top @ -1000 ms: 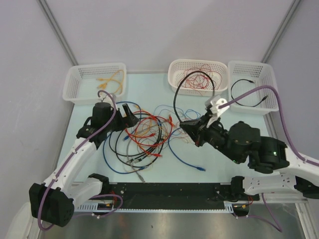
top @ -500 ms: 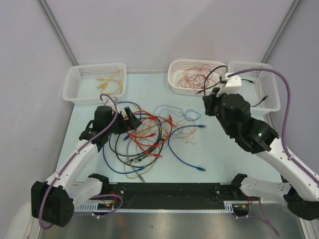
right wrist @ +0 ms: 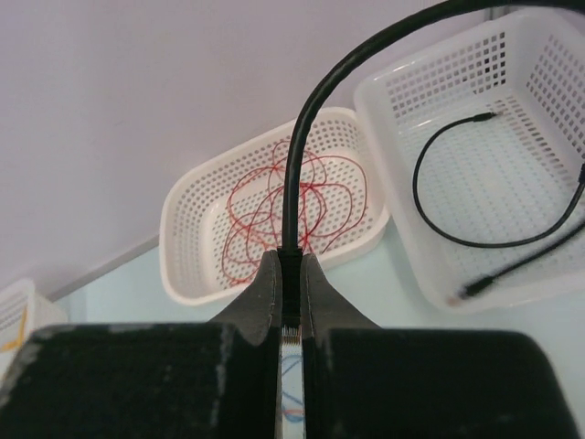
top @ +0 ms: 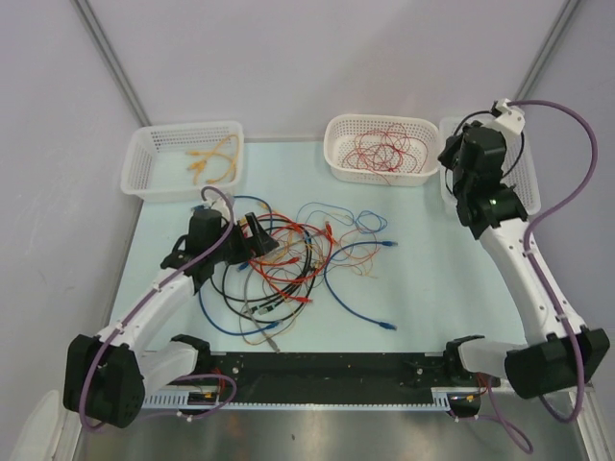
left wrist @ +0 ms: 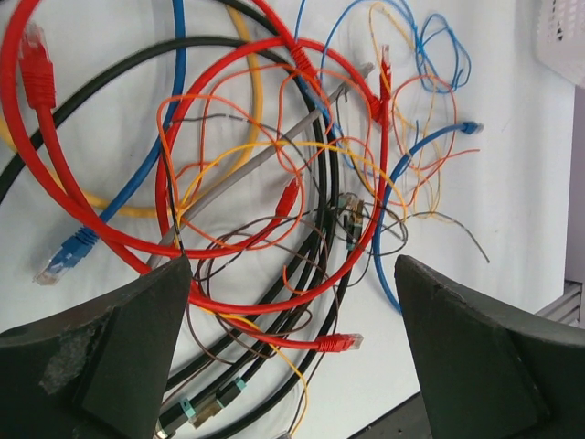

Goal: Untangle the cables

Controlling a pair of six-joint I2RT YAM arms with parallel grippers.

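The cables [top: 288, 259] lie in a tangle of red, orange, blue, black and yellow loops at the table's left middle. My left gripper [top: 252, 233] is open just above the tangle's left side. In the left wrist view its fingers [left wrist: 137, 347] straddle red loops [left wrist: 82, 219], black cables [left wrist: 306, 265] and a red plug [left wrist: 338, 343]. My right gripper [top: 454, 163] is raised at the right basket's near-left corner. In the right wrist view it [right wrist: 291, 261] is shut on the plug end of a black cable [right wrist: 302, 137], which arcs up and to the right.
Three white baskets stand along the back: the left one [top: 144, 154] holds yellow-orange cables, the middle one [top: 338, 163] thin red wires, and the right one [top: 527, 187] a black cable [right wrist: 475, 242]. A blue cable [top: 360, 312] trails toward the front.
My right arm has swung back to the right, carrying the black cable from the tangle to the right basket. The left arm has barely moved.
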